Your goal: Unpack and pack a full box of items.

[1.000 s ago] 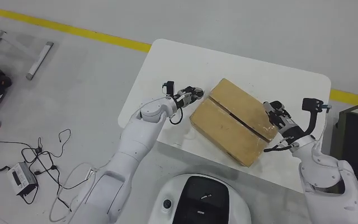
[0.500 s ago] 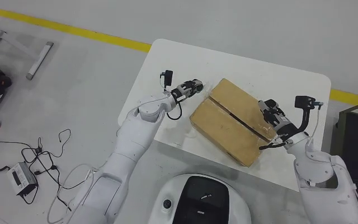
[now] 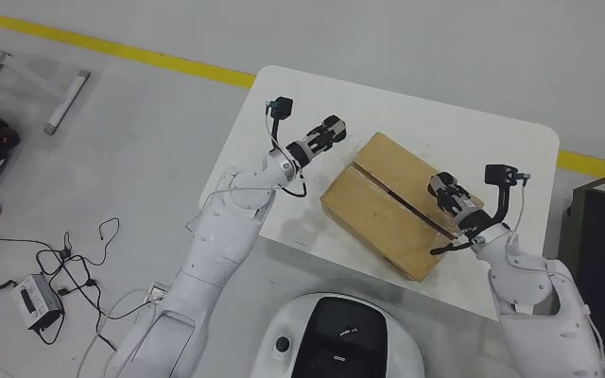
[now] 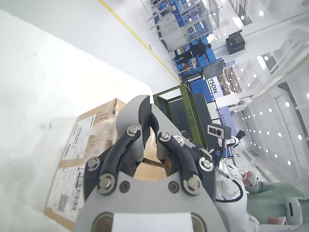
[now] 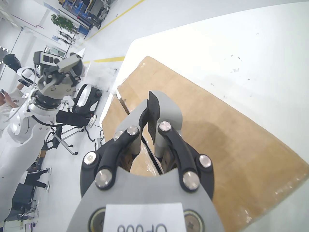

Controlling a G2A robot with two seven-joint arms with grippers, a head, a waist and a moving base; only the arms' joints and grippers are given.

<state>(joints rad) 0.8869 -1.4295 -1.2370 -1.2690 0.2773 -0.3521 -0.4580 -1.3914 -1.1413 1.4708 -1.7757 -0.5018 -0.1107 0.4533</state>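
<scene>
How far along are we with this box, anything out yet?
Done: nothing visible; the cardboard box lies on the table with both flaps shut along the seam, no items out. In hand: nothing held; the right gripper, shut, is over the seam's end, the left gripper, shut, beside the box's corner. Left: opening, unpacking, repacking.

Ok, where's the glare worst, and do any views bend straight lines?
Left wrist view: the table washes out to bright white beside the box. Right wrist view: the table's edge bows, wide-angle distortion. Top view: even light, lines straight.
</scene>
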